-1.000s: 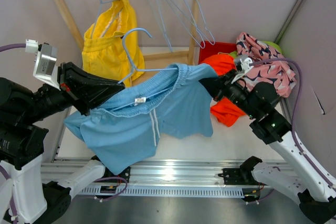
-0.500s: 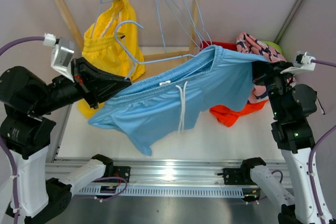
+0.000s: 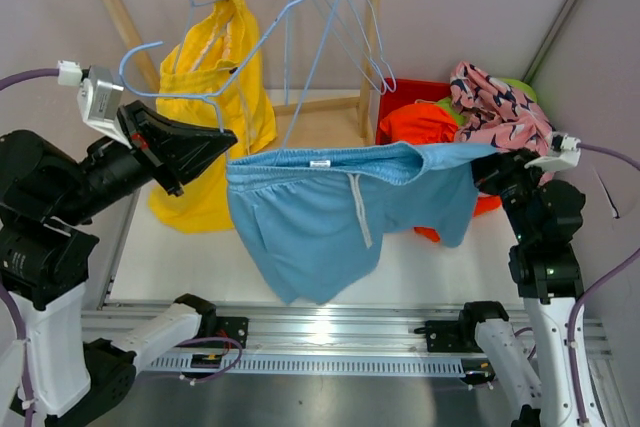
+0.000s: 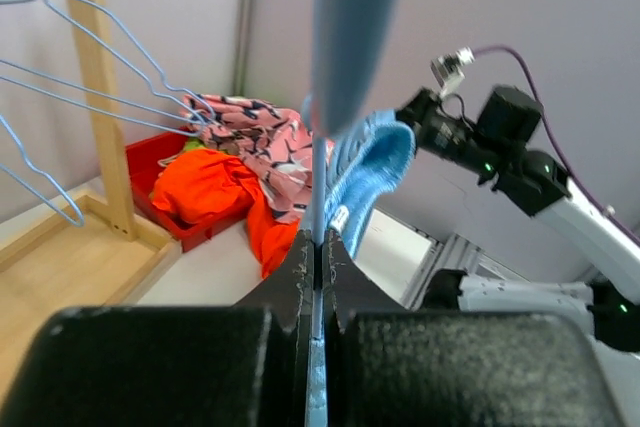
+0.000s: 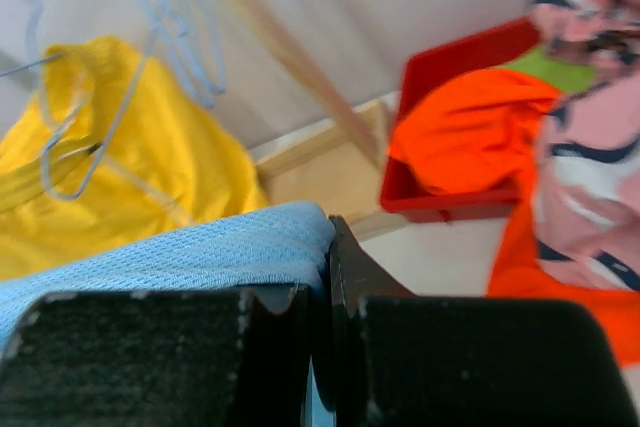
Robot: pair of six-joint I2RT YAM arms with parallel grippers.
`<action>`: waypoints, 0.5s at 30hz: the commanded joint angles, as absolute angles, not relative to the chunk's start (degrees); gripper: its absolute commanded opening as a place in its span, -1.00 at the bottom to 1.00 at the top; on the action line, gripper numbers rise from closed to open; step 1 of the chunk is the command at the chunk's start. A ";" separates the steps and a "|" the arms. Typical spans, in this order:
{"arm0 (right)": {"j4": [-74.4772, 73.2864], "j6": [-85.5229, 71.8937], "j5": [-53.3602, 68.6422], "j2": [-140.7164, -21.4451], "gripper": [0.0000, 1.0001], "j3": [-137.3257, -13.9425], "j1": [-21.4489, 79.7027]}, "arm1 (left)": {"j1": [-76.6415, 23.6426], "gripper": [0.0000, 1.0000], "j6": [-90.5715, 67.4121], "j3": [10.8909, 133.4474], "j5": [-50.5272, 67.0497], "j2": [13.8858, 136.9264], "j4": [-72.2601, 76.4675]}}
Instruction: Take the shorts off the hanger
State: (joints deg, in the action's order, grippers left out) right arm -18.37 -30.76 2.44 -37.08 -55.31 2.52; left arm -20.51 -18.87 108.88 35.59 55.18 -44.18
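Both clamped: left jaws on the blue hanger [image 4: 318, 197], right jaws on the light blue shorts [image 3: 320, 207] stretched between them

white table [image 3: 440, 269] | red bin [image 3: 388, 105] | wooden rack base [image 3: 322, 127] | orange shorts [image 3: 420, 123] spilling over

Wooden rack [image 3: 374, 37] at back, red bin [image 3: 398, 97] (right of it), white tabletop [image 3: 430, 267]

Matt knit blue shorts [image 3: 320, 207]; thin wire hanger [image 3: 143, 46]
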 commanded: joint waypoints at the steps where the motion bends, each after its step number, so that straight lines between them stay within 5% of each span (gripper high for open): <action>1: -6.21 -34.71 16.48 -33.76 -1.00 -49.06 2.10 | -20.39 -1.00 -18.54 108.65 29.55 52.83 -38.07; 3: -2.74 -36.47 22.14 -32.26 -1.00 -45.62 5.60 | -20.39 -1.00 -21.00 104.79 28.04 51.95 -31.93; 7: -2.89 -30.95 14.18 -33.39 -1.00 -45.52 29.17 | -20.39 -1.00 -27.06 94.67 26.63 51.24 -20.50; 11: -8.86 -21.64 -10.62 -40.24 -1.00 -51.14 51.77 | -20.48 -1.00 -31.37 90.00 26.81 53.51 -11.09; 15: -12.21 -16.18 -26.35 -46.49 -1.00 -58.08 60.82 | -21.26 -1.00 -24.28 96.58 18.86 56.94 -21.41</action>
State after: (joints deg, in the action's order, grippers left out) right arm -12.91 -23.03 -7.60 -44.88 -51.46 57.41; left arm -20.58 -27.22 92.51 26.48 54.83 -20.38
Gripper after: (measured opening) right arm 0.057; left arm 0.019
